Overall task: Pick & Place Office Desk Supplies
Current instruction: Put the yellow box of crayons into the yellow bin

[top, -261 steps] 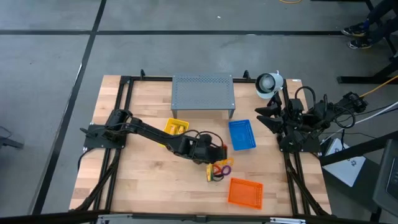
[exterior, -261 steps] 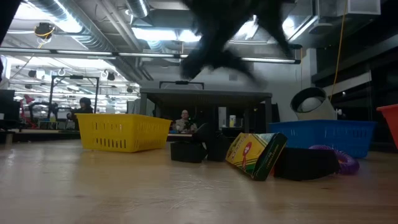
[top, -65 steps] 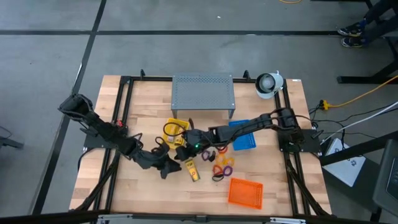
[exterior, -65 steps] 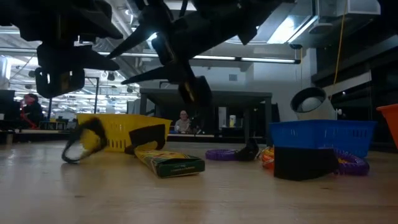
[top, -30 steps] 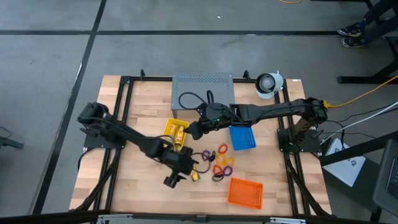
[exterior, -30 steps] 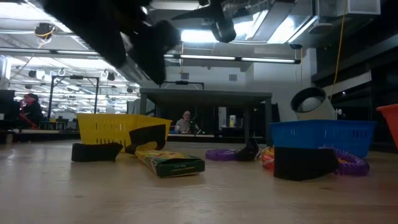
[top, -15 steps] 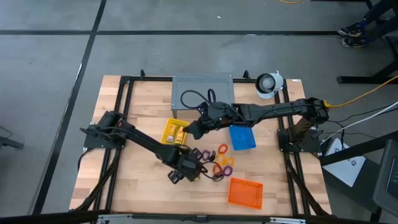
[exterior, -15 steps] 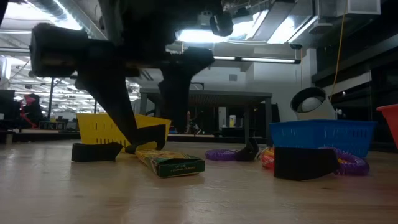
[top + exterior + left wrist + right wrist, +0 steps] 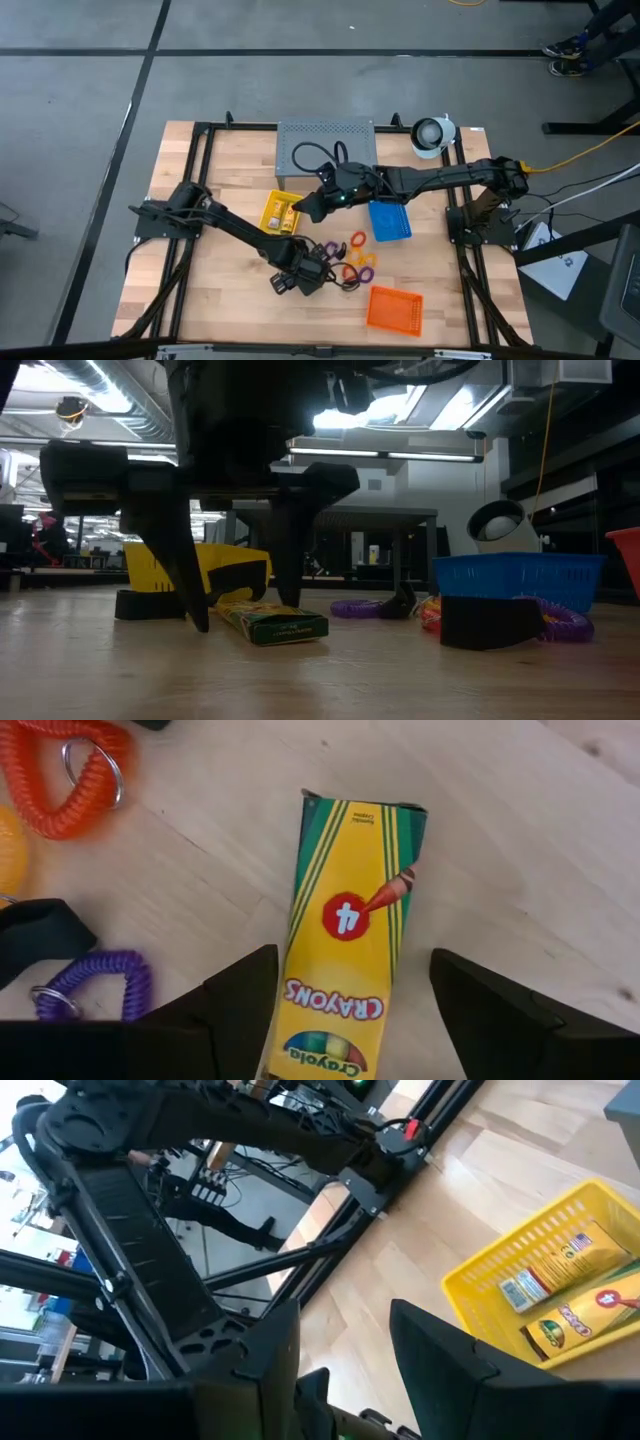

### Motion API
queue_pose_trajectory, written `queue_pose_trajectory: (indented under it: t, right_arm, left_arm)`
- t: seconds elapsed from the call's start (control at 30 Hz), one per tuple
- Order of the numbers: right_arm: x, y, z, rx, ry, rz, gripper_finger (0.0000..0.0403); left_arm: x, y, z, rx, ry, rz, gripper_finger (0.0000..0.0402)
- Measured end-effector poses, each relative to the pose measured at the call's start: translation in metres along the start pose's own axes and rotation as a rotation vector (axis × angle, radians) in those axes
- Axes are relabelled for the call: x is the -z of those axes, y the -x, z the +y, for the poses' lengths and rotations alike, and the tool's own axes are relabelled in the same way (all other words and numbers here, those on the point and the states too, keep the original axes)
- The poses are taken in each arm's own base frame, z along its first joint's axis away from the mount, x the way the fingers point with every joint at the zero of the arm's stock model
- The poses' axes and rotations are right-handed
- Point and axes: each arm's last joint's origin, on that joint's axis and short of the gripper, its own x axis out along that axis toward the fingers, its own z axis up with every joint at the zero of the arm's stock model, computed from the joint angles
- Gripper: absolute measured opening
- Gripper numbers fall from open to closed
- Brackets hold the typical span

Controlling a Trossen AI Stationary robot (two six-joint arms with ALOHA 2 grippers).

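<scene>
Crayons [image 9: 345,935] now lie between the lowered left gripper's [image 9: 350,1010] spread fingers, ready for gripping; right gripper [image 9: 345,1355], fingers apart, hovers near the yellow tray [image 9: 266,211].

The high view looks straight down from above and takes in the whole worktop [image 9: 220,160] and surrounding floor.

The low view sits at worktop height and faces level across it into the room behind. The crayon packet [image 9: 272,622] lies close to this lens.

The left wrist view looks down past its own fingers [image 9: 240,995] at close range onto the same crayon packet [image 9: 350,930].

The right wrist view faces obliquely across the worktop toward its edge and the room, past the yellow tray [image 9: 560,1285]. The high view shares this yellow tray [image 9: 279,211], as does the low view [image 9: 195,570].
</scene>
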Motion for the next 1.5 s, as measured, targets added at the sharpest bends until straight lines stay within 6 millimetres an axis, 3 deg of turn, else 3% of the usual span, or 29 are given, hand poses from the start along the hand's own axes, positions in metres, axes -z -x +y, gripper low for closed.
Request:
queue_pose_trajectory:
  t: [0.23,0.6,0.8,1.07,1.5]
  right_arm:
    - [-0.001,0.0,0.002,-0.02,0.002,-0.002,0.016]
    - [-0.001,0.0,0.002,-0.024,0.008,-0.002,0.016]
    - [-0.001,0.0,0.002,-0.026,0.012,-0.004,0.016]
    - [-0.004,0.0,0.006,-0.071,0.015,-0.034,0.016]
    - [-0.018,0.001,0.006,-0.127,0.015,-0.086,0.016]
  left_arm:
    - [0.003,-0.004,0.003,-0.002,0.004,0.015,0.0248]
    - [0.005,-0.006,0.003,-0.008,0.118,0.029,0.0141]
    - [0.004,-0.004,0.004,-0.037,0.155,0.035,0.0117]
    - [0.006,0.013,0.004,-0.075,0.207,0.047,0.011]
    - [0.014,0.067,-0.009,-0.091,0.331,0.116,0.0089]
